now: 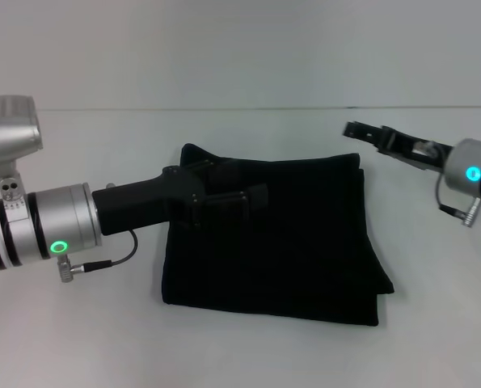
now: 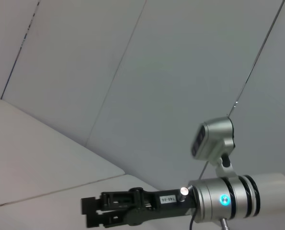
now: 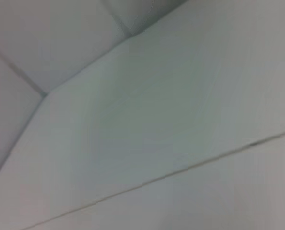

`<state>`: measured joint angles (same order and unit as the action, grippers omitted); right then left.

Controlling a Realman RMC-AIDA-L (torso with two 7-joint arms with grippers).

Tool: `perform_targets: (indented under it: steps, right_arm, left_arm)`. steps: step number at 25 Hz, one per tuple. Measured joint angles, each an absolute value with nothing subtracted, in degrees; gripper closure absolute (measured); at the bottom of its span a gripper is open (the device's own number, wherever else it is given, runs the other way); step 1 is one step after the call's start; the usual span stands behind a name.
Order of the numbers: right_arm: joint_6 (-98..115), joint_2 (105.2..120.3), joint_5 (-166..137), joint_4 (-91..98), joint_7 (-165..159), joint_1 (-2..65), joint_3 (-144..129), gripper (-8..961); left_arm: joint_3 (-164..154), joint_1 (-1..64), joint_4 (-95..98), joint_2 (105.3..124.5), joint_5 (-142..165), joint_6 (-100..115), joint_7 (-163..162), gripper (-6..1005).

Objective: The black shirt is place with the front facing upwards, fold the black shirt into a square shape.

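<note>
Shirt (image 1: 289, 242) is seen folded nearly square on the table (image 1: 78, 339). Left claw (image 1: 252, 198) is held over it, open; right claw (image 1: 361, 131), beside it, grip unclear. Edges should be pressed flat.

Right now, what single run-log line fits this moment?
black shirt: folded roughly square on table | left gripper: above shirt | right gripper: off shirt's far right corner

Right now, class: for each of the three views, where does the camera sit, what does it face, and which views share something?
Head: looks down on the table, the folded shirt, left gripper over it, right gripper beside it.
Left wrist: faces wall panels and the right gripper.
Right wrist: shows only pale surfaces with seams; none of the robot.
Shared: the right gripper, head and left wrist.
</note>
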<state>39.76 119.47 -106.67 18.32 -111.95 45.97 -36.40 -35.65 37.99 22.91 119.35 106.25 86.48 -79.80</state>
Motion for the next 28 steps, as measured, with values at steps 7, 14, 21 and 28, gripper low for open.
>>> perform_targets:
  steps: [7,14,21,28]
  right_arm:
    - [51.5,115.26,-107.2,19.1,-115.0,41.7,-37.3,37]
    - [68.2,109.86,-118.4,19.3,-129.6,40.7,-41.2,37]
    - [75.0,109.66,-123.7,19.3,-132.5,41.3,-41.5,38]
    - [76.5,111.02,-128.1,19.2,-134.3,41.6,-41.6,37]
  left_arm:
    - [-35.6,38.0,22.9,119.35,106.3,85.9,-80.2,124]
    - [-35.6,37.8,23.1,119.28,106.5,85.8,-80.5,124]
    - [-35.9,37.1,23.2,119.00,106.7,85.7,-79.3,124]
    - [-36.2,36.4,23.3,118.13,106.8,86.6,-77.4,124]
